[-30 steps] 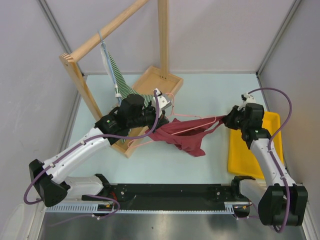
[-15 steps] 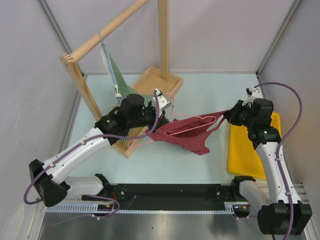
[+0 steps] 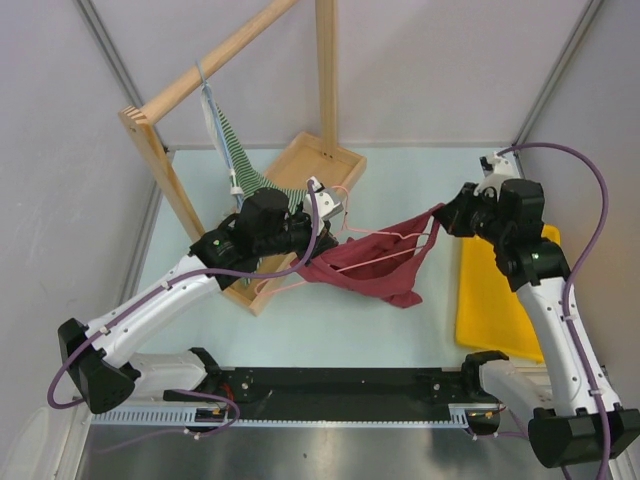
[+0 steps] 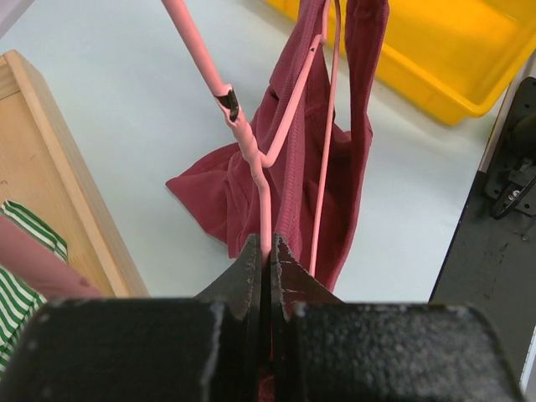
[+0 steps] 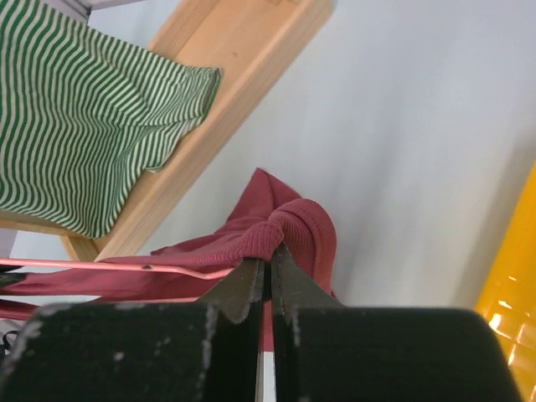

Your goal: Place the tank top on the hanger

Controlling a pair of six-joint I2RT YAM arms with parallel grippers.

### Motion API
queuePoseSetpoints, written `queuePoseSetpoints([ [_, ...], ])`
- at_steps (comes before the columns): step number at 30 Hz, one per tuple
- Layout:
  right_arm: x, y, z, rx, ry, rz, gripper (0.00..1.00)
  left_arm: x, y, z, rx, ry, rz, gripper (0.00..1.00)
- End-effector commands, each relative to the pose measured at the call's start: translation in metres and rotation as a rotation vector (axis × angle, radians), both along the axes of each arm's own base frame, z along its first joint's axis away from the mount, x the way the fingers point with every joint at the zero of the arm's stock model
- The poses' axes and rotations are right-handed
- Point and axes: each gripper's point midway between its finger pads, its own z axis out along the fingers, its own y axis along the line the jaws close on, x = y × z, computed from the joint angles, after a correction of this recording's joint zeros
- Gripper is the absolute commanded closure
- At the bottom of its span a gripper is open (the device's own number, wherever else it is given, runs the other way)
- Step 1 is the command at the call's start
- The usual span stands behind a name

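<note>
Looks about midway. Grips the hanger [image 4: 251,151] with the left pincer [image 4: 266,249], jaws pressed together on the pink wire just below its twisted neck, and holds it raised off the tabletop [image 3: 420,180] beside the wooden rack [image 3: 160,160]. Pinches a bunched edge of the tank top [image 3: 372,268] in the right pincer [image 5: 269,255], jaws tight on the maroon cloth, and stretches it out toward the yellow tray [image 3: 490,300]. Shows the top slung between the two arms, with pink wire running partly through the cloth and lower folds sagging to or near the tabletop; cannot tell which. Judging from this: one side seemingly over the wire, no strap clearly seated on a shoulder of the hanger. Leaves, probably, drawing the held edge over the free end, seating both straps, then letting go.
</note>
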Motion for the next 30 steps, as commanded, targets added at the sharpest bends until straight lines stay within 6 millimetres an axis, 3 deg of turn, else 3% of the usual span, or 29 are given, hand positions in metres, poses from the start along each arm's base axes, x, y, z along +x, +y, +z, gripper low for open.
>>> queuePoseSetpoints([
  [1, 0.004, 0.021, 0.029, -0.010, -0.063, 0.036, 1.00, -0.001, -0.003, 0.008, -0.023, -0.025, -0.024, 1.00],
  [6, -0.003, 0.058, 0.040, -0.021, -0.072, 0.116, 1.00, 0.000, -0.003, 0.008, -0.022, -0.028, -0.022, 1.00],
  [9, -0.003, 0.070, 0.046, -0.038, -0.081, 0.131, 1.00, -0.001, -0.003, 0.008, -0.022, -0.026, -0.026, 1.00],
  [20, 0.011, 0.099, 0.057, -0.035, -0.098, 0.191, 1.00, -0.007, -0.005, 0.010, -0.032, -0.028, -0.057, 1.00],
  [26, 0.020, 0.101, 0.041, -0.079, -0.071, 0.172, 1.00, -0.012, -0.006, 0.013, -0.042, -0.034, -0.086, 1.00],
  [29, 0.023, 0.100, 0.034, -0.102, -0.057, 0.173, 0.87, -0.019, -0.008, 0.016, -0.057, -0.036, -0.125, 1.00],
  [30, 0.023, 0.100, 0.032, -0.109, -0.052, 0.177, 0.74, -0.021, -0.009, 0.017, -0.063, -0.037, -0.138, 1.00],
])
